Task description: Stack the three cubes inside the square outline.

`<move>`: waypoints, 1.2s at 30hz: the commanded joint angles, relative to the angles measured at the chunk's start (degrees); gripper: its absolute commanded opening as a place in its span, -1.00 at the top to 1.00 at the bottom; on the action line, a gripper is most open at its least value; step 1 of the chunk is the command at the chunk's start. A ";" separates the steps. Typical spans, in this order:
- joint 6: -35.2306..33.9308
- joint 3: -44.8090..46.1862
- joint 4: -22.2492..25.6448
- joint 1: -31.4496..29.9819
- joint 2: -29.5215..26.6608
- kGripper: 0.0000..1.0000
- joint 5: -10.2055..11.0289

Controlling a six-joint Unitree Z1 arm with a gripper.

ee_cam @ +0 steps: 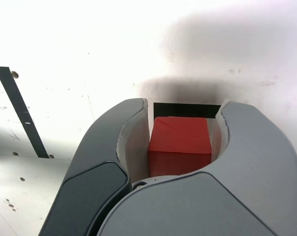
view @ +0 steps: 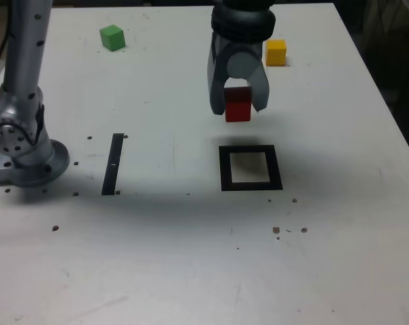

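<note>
- Where the exterior view takes in the white table (view: pixel 340 271), we find the gripper (view: pixel 238 101) pointing down with the red cube (view: pixel 238 104) clamped between its 2 jaws.
- We note the jaws stand only as far apart as the cube is wide, and the wrist view shows the red cube (ee_cam: pixel 179 142) pressed on both sides by the pale inner faces of the fingers (ee_cam: pixel 133 147).
- We see the held cube clear of the table, with a shadow below it, and it hangs just behind the square outline (view: pixel 250 168), not over its pale centre.
- We record part of the black frame (ee_cam: pixel 187 109) showing just beyond the cube in the wrist view.
- We find the outline holds nothing.
- We locate the yellow cube (view: pixel 275 52) on the table behind the gripper, toward the exterior view's right, partly beside the arm.
- We locate the green cube (view: pixel 112 37) near the far edge toward the exterior view's left, well apart from the other 2.
- We note a thin black strip (view: pixel 113 164) lying on the table to the exterior view's left of the outline, near the arm's grey base (view: pixel 25 156).
- We observe small dark specks scattered over the table.
</note>
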 commanded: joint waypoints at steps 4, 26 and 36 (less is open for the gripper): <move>-1.63 2.33 -1.99 -3.41 -0.99 0.37 -0.46; -4.06 4.09 -5.94 -7.24 3.25 0.37 -4.57; -3.97 5.50 -8.58 -7.25 5.01 0.37 -5.11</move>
